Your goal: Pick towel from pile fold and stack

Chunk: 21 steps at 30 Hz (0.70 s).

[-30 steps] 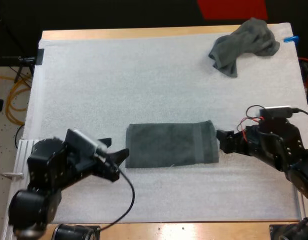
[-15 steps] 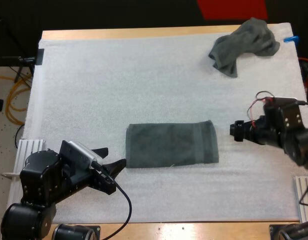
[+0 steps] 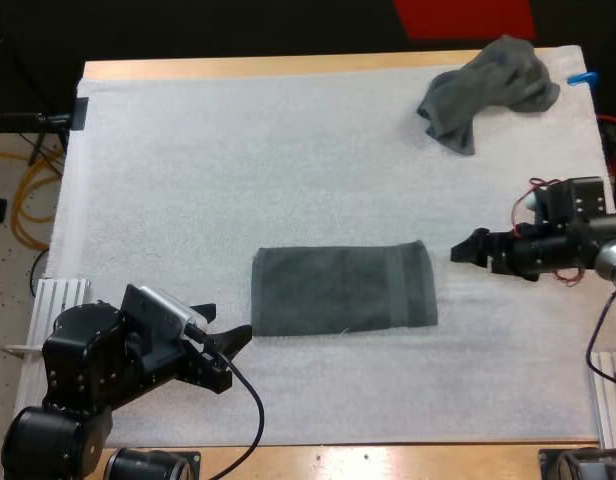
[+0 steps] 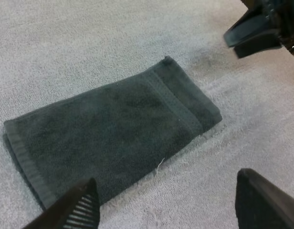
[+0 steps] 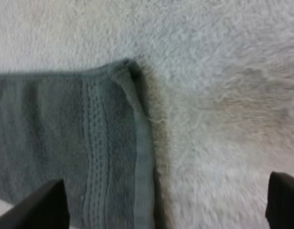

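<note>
A dark grey-green towel [image 3: 343, 288] lies folded into a flat rectangle at the middle of the white mat [image 3: 238, 170]. A second, crumpled towel [image 3: 488, 88] sits at the mat's far right corner. My left gripper [image 3: 223, 325] is open just off the folded towel's left end, near the front corner, not touching it. My right gripper [image 3: 468, 248] is open a short way off the towel's right end. In the left wrist view my open left gripper [image 4: 171, 205] hovers over the folded towel [image 4: 113, 138], with the right gripper [image 4: 257, 31] beyond it. In the right wrist view the right gripper [image 5: 161, 202] straddles the towel's hemmed edge [image 5: 113, 157].
The mat covers most of the wooden table [image 3: 288, 67]. Metal rails [image 3: 58, 295] sit at the near left edge. Yellow cables [image 3: 28, 190] lie on the floor to the left.
My right gripper has come down lower and turned, a short way off the towel's right end. My left arm has pulled back toward the near left. The folded towel has stayed put.
</note>
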Motion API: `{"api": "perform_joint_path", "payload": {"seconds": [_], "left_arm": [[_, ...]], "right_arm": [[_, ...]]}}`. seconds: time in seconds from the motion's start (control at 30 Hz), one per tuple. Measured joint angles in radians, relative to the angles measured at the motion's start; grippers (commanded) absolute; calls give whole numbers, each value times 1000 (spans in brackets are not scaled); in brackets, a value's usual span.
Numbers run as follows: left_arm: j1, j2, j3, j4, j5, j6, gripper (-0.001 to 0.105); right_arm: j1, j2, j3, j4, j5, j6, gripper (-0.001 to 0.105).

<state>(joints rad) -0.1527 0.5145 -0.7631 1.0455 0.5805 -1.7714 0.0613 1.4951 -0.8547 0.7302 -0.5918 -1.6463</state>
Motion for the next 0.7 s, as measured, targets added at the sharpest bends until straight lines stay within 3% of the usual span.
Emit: {"api": "perform_joint_path", "payload": {"seconds": [0.3, 0.7], "left_arm": [[0, 0, 0, 32, 0, 0, 59], [0, 0, 0, 38, -1, 0, 59]], "right_arm": [[0, 145, 0, -80, -123, 0, 80], [60, 220, -11, -110, -175, 14, 80]]}}
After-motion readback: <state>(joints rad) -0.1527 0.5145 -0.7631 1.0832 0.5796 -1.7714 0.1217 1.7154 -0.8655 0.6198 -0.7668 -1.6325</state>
